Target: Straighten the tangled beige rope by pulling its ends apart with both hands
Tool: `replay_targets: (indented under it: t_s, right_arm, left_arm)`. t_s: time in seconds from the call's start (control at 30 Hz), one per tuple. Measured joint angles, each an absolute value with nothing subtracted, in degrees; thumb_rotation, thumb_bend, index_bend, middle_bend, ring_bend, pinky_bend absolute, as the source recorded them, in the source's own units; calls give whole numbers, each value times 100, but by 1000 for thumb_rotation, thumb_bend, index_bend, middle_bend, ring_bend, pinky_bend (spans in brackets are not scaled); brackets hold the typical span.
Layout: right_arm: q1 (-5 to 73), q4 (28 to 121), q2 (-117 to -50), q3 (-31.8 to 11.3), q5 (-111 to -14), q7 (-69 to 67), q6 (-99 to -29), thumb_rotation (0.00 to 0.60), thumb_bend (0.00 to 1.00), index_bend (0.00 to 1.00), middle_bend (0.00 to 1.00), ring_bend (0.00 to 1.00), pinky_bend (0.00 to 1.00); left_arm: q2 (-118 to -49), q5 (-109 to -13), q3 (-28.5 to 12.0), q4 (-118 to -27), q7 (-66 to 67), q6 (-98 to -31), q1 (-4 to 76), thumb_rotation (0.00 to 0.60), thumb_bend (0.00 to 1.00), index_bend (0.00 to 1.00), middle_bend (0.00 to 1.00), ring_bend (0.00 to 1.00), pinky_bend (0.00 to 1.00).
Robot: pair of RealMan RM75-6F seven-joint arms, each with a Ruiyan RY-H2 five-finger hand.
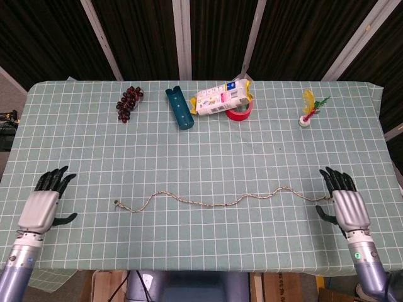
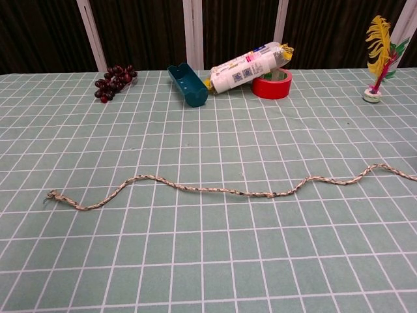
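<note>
— Behind the table [image 1: 208, 145]? 
— Dark slatted wall [image 1: 138, 31], split by pale slanted battens [image 1: 182, 38]. 
— And the table itself? 
— Draped in a green cloth with a white grid. 
— Below its near edge? 
— Brown boxes [image 1: 283, 296], partly hidden. 
— Left of it? 
— Grey floor [image 1: 7, 94].

Beige rope [image 2: 215, 189] lies loosely wavy across the checked tablecloth [image 2: 208, 261].

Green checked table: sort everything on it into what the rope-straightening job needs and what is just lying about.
Job: thin beige braided rope, left hand, right hand.

Lying about: dark red grape bunch, teal plastic case, white snack packet, red tape roll, yellow feather shuttlecock.
</note>
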State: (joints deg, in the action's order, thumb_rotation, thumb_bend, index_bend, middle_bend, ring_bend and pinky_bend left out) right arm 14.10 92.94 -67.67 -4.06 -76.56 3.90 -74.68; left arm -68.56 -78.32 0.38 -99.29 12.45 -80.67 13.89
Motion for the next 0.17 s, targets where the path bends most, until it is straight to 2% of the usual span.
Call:
replay_targets:
  t_s: [0.17]
  right_arm:
    - [999, 9285, -6482, -163, -8419, 140, -8311, 600, 345, 0, 0, 0, 0]
  left_arm:
    - [-6518, -8546, 277, -9820, 758, -8681, 1044, 600, 168, 91, 0, 0, 0]
